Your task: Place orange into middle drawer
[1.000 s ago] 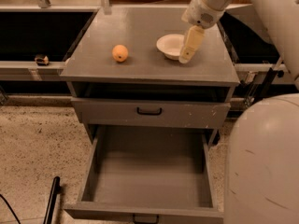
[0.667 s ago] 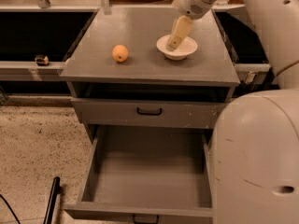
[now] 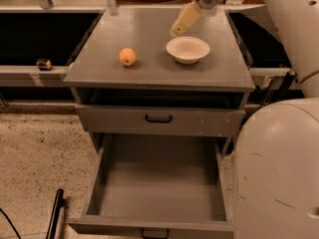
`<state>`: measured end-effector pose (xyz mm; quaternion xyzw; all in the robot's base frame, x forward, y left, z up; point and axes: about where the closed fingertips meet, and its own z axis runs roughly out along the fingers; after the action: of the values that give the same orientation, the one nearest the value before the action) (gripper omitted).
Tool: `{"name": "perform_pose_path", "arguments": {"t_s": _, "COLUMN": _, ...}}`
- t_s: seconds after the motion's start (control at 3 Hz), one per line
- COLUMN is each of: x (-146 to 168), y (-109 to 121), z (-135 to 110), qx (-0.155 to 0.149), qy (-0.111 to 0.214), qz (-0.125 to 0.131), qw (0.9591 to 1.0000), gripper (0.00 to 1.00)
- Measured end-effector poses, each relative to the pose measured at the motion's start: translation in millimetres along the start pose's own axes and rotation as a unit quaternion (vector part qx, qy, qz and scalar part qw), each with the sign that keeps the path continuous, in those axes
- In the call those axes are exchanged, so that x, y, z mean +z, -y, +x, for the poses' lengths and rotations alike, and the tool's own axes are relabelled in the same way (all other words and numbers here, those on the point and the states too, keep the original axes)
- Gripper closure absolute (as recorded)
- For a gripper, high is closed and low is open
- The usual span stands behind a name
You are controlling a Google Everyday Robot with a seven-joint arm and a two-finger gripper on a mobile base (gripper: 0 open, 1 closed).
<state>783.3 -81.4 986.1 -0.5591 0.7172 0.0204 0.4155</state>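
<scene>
The middle drawer [image 3: 159,183] stands open, yet the orange [image 3: 127,57] sits untouched on the cabinet top [image 3: 149,34], my gripper [image 3: 178,28] holds nothing near the white bowl [image 3: 188,49], and I cannot tell whether it's spread

One end effector [image 3: 177,30] hangs over the back of the one table [image 3: 99,59]. One orange [image 3: 127,57] lies to its left in the view, nearer the front. One white bowl [image 3: 188,49] sits just in front of it. Two drawers show well below it: one closed drawer [image 3: 209,122] and one middle drawer [image 3: 159,183], pulled open. Each carries one black handle [image 3: 158,118], two in all.
</scene>
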Motion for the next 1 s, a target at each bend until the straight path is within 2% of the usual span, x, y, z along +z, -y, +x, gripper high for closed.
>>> {"name": "perform_pose_path", "arguments": {"t_s": 0.33, "x": 7, "y": -2, "z": 2, "qx": 0.008, "qy": 0.000, "qz": -0.004, "qw": 1.0000, "gripper": 0.00}}
{"name": "perform_pose_path", "arguments": {"t_s": 0.67, "x": 27, "y": 3, "z": -1, "qx": 0.035, "qy": 0.051, "qz": 0.002, "qw": 0.9981, "gripper": 0.00}}
{"name": "perform_pose_path", "arguments": {"t_s": 1.0, "x": 55, "y": 13, "z": -18, "qx": 0.079, "qy": 0.109, "qz": 0.030, "qw": 0.9904, "gripper": 0.00}}
